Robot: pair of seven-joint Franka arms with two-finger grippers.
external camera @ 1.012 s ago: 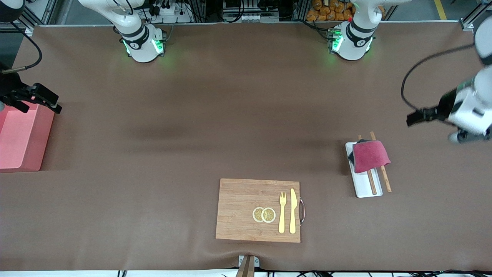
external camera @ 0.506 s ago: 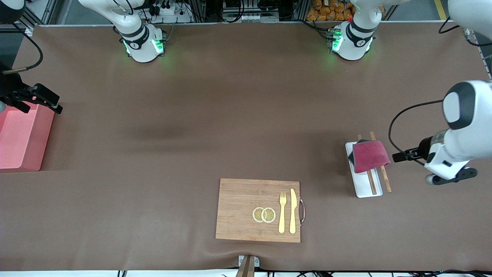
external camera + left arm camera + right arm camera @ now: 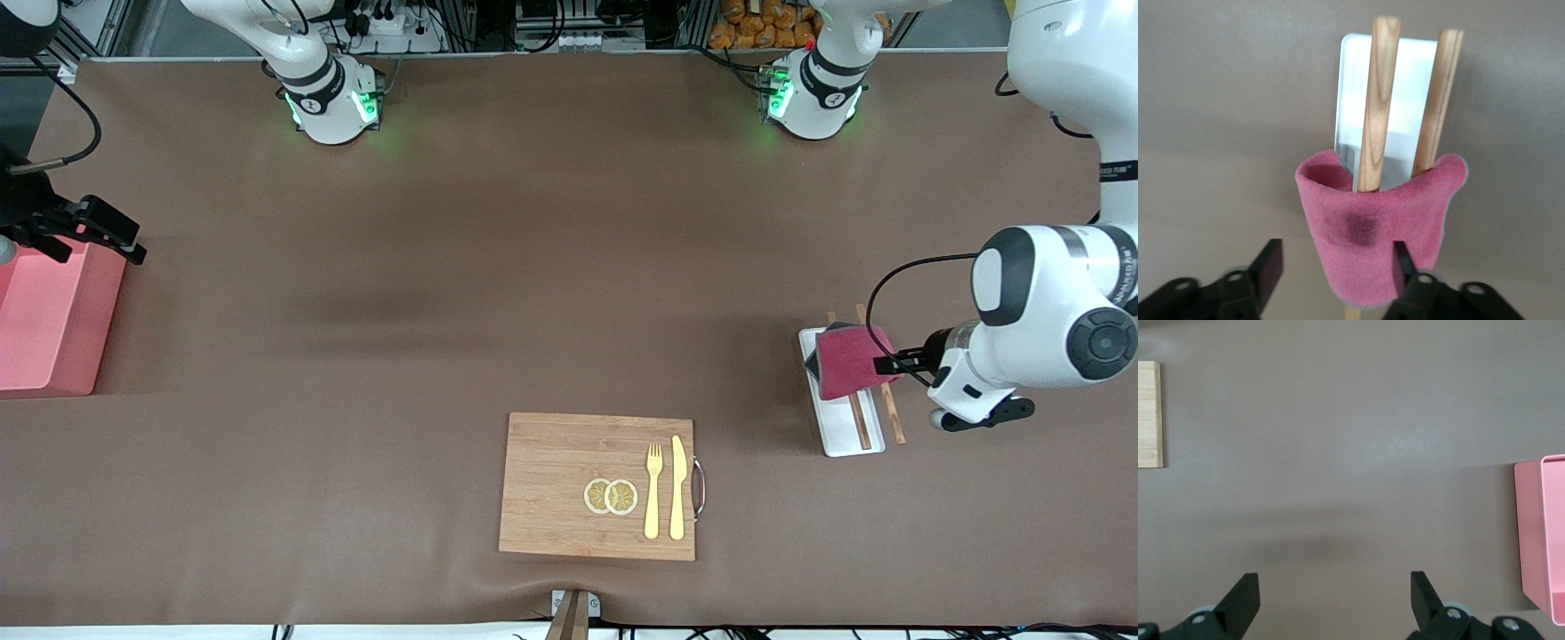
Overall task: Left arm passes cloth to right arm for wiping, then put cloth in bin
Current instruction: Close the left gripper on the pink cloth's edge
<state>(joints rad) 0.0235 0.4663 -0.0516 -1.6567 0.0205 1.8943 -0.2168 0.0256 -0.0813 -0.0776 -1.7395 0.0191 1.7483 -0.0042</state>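
The crimson cloth (image 3: 849,360) lies folded over two wooden chopsticks (image 3: 859,420) on the white tray (image 3: 840,440), toward the left arm's end of the table. My left gripper (image 3: 886,364) is open and low at the cloth's edge. In the left wrist view the cloth (image 3: 1365,213) drapes over the chopsticks (image 3: 1378,100); the gripper (image 3: 1335,270) straddles part of its end, one finger (image 3: 1399,267) in front of it. The pink bin (image 3: 44,329) stands at the right arm's end. My right gripper (image 3: 89,229) waits open and empty beside it; it shows in the right wrist view (image 3: 1333,593) with the bin (image 3: 1538,533).
A wooden board (image 3: 551,480) near the front edge holds two lemon slices (image 3: 611,496), a yellow fork (image 3: 653,502) and a knife (image 3: 677,489). Its corner shows in the right wrist view (image 3: 1150,413). The white tray (image 3: 1405,73) lies under the chopsticks.
My left arm has swung in from the table's end and come down, bringing its open gripper to the cloth's edge. The cloth and my right arm have not moved.
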